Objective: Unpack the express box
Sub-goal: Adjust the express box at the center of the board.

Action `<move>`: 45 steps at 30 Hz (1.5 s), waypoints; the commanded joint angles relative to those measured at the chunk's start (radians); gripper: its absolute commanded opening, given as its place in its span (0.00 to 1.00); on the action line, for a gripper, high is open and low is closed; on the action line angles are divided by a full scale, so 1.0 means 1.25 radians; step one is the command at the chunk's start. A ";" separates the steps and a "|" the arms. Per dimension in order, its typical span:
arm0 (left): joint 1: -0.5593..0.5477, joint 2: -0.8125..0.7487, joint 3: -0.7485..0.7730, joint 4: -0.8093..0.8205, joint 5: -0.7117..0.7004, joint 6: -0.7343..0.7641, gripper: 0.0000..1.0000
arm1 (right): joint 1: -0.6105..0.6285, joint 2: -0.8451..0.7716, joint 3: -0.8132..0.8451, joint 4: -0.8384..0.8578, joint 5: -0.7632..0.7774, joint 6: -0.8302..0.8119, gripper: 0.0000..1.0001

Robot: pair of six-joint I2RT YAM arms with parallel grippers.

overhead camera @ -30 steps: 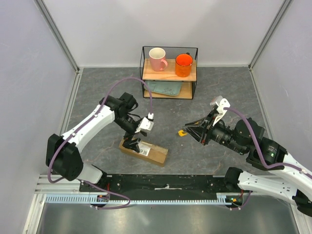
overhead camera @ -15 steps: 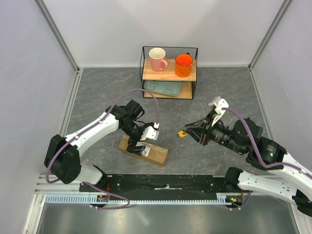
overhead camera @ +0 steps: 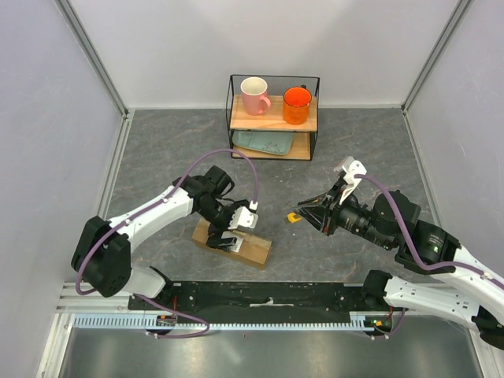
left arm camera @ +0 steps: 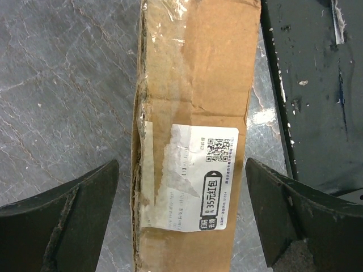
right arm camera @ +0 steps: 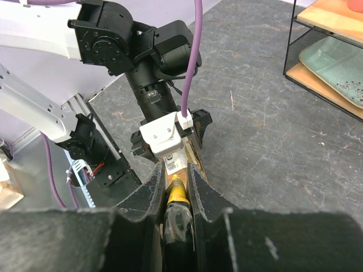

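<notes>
On the grey worktop point(overhead camera: 157, 157), the express box point(left arm camera: 193, 85) lies flat, label up, between the left jaws. These stand wide apart, one off each long side, gripping nothing. The right jaws, well apart from the box, are nearly closed on a yellow utility knife point(right arm camera: 175, 195).

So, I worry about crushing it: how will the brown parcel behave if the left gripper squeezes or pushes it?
The express box probably stays fairly stiff, though its worn edge may dent under a squeeze. Lying flat on the table, it should slide rather than tip. The glossy tape could be a little slippery.
</notes>
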 commanded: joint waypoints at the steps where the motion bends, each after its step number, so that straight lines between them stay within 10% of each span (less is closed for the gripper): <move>1: -0.003 -0.005 -0.016 0.050 -0.017 -0.021 0.99 | 0.000 0.000 -0.002 0.016 0.001 0.002 0.00; 27: -0.027 0.035 -0.077 0.099 -0.044 0.004 0.99 | -0.002 0.003 -0.019 0.029 -0.004 0.016 0.00; 34: -0.057 -0.074 -0.102 0.188 -0.186 -0.069 0.52 | -0.002 -0.005 -0.037 0.014 0.049 0.015 0.00; 37: -0.078 -0.138 -0.109 0.201 -0.262 -0.033 0.51 | 0.000 -0.009 -0.043 0.013 0.066 0.010 0.00; 45: -0.171 -0.233 -0.302 0.664 -0.526 -0.010 0.64 | -0.002 0.009 -0.046 0.008 0.129 -0.021 0.00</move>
